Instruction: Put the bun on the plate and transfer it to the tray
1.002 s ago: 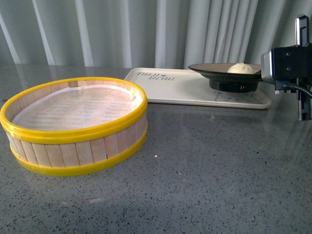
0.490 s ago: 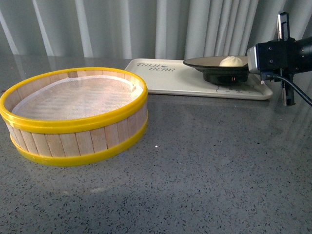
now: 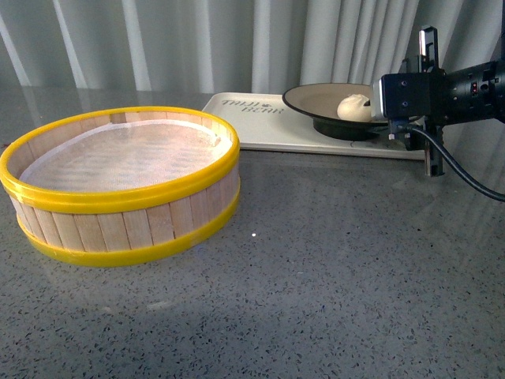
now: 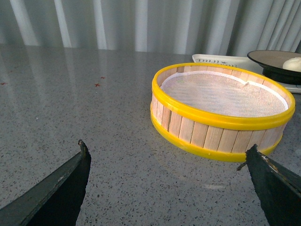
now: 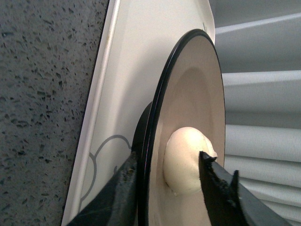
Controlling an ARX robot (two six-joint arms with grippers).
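The cream-white bun (image 3: pixel 353 106) lies in the beige plate (image 3: pixel 312 98) with the black rim. The plate stands on the cream tray (image 3: pixel 264 126) at the back right of the table. In the right wrist view my right gripper (image 5: pixel 169 157) is open and straddles the plate's rim (image 5: pixel 188 70). One finger is under the rim, beside the foot, and the other is over the inside, right next to the bun (image 5: pixel 181 165), above the tray (image 5: pixel 141 56). My left gripper (image 4: pixel 167 146) is open over bare table, with nothing between its fingers, short of the steamer basket.
A yellow-rimmed wooden steamer basket (image 3: pixel 118 209) with a white cloth liner stands at the front left, also in the left wrist view (image 4: pixel 221 120). Pale curtains hang behind the table. The right arm's cable (image 3: pixel 461 178) hangs down beside the tray.
My right gripper has moved left, in over the tray. The plate with the bun now sits a little further left on the tray. The basket has not moved.
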